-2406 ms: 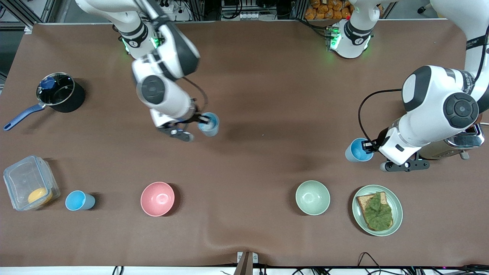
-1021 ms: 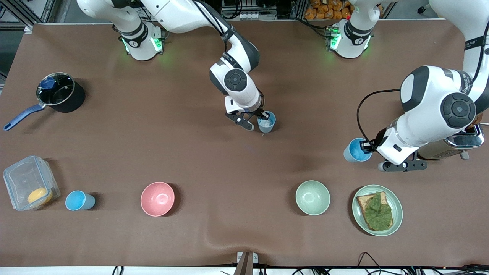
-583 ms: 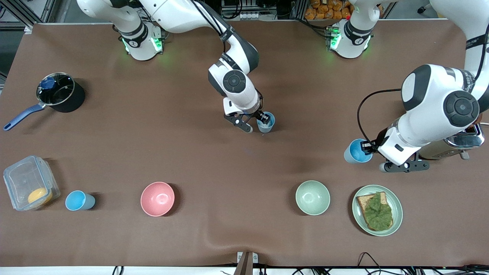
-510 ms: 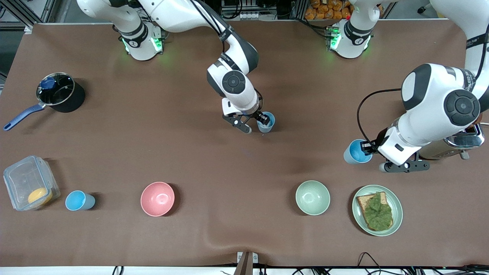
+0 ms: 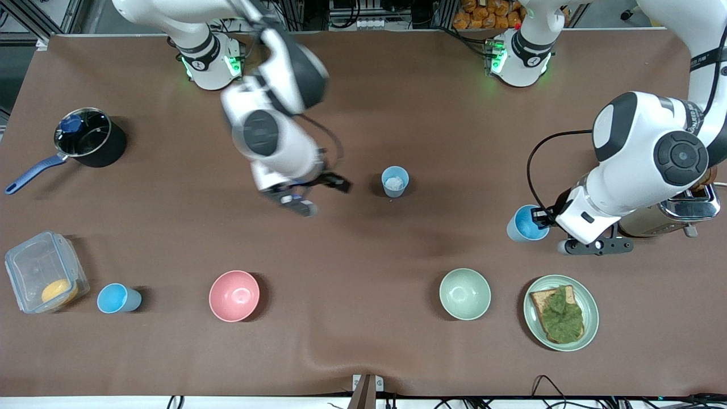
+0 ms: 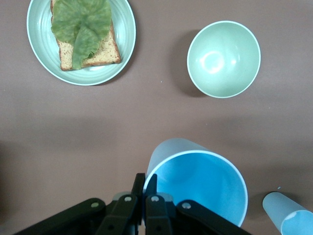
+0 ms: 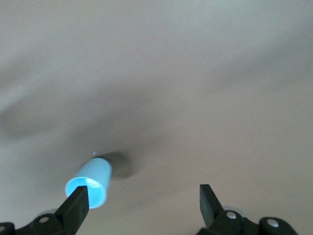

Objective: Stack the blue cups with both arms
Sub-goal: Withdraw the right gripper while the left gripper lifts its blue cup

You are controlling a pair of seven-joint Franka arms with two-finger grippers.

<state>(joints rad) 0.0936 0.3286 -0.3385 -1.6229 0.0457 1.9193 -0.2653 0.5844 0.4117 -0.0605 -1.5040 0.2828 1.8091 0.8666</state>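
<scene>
The paler grey-blue cup (image 5: 395,182) with a white patch inside stands upright on the middle of the table, alone. It also shows in the right wrist view (image 7: 90,183) and the left wrist view (image 6: 288,221). My right gripper (image 5: 318,194) is open and empty beside it, toward the right arm's end; its fingers (image 7: 78,201) stand wide apart. My left gripper (image 5: 538,217) is shut on the rim of the brighter blue cup (image 5: 525,225), which shows large in the left wrist view (image 6: 200,188). Another blue cup (image 5: 116,298) stands near the front, next to a plastic box.
A pink bowl (image 5: 234,295), a pale green bowl (image 5: 464,293) and a plate with toast and lettuce (image 5: 590,318) stand along the front. A pot (image 5: 85,139) and a clear plastic box (image 5: 42,272) are at the right arm's end. A toaster (image 5: 681,213) is under the left arm.
My right gripper has let go of the paler cup, opened and drawn back toward the right arm's end. The cup stays standing mid-table. My left gripper with its cup has shifted slightly toward it.
</scene>
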